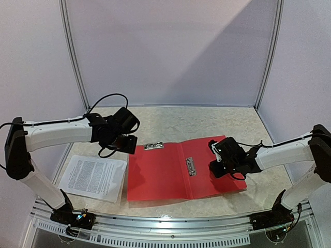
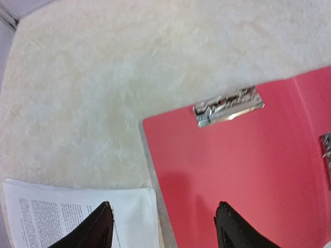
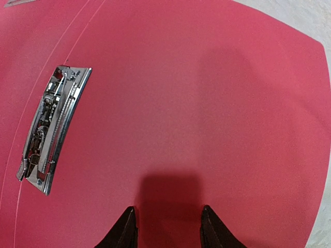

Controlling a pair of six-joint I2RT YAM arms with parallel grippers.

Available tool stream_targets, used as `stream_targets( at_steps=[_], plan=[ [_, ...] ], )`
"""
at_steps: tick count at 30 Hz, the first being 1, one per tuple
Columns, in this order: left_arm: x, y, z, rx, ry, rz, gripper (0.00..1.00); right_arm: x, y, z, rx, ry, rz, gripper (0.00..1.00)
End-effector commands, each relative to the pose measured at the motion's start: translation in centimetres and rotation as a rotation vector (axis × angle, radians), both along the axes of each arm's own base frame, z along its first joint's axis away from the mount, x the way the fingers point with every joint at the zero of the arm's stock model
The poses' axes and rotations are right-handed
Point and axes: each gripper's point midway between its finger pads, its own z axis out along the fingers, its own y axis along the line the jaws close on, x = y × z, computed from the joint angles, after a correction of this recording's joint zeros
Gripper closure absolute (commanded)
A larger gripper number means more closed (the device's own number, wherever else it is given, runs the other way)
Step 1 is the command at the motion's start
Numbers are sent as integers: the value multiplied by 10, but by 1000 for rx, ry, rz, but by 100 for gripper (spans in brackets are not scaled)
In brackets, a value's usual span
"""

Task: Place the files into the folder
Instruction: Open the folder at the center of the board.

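The red folder (image 1: 170, 173) lies open and flat on the table, a metal clip (image 1: 154, 146) at the top of its left cover and another clip (image 1: 190, 166) near the fold. The files (image 1: 93, 177), white printed sheets, lie on the table just left of the folder. My left gripper (image 1: 125, 142) hangs open above the folder's upper left corner; in its wrist view the left gripper (image 2: 163, 219) straddles the folder's edge (image 2: 150, 170) and the files' corner (image 2: 77, 214), holding nothing. My right gripper (image 1: 215, 168) stands open over the right cover (image 3: 207, 103), and in its wrist view the right gripper (image 3: 168, 219) is empty.
Grey booth walls with metal posts (image 1: 72, 57) enclose the table at the back and sides. The table's top (image 1: 207, 121) is pale and marbled. A metal rail (image 1: 170, 222) runs along the near edge between the arm bases.
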Motion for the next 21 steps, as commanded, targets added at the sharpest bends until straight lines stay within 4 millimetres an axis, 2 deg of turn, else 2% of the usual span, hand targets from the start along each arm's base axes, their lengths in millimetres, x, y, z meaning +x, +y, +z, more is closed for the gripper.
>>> stream_targets(
  at_steps=[1,4,8,11,13,17,21],
  plan=[
    [29,-15,70,-19,-207,-51,30,2,-2,-9,-11,37,-14,59],
    [43,-60,93,-164,-249,-161,30,7,-5,-12,-11,46,-32,59],
    [61,-112,94,-277,-211,-244,39,14,-4,-9,8,60,-47,60],
    [72,-146,80,-341,-138,-270,46,20,5,9,37,43,-37,60],
    [76,-169,60,-385,-61,-290,51,24,12,25,65,22,-19,59],
    [65,-190,11,-424,106,-290,59,25,27,46,79,32,19,57],
    [52,-196,-6,-504,121,-287,64,14,50,53,166,80,57,58]
  ],
)
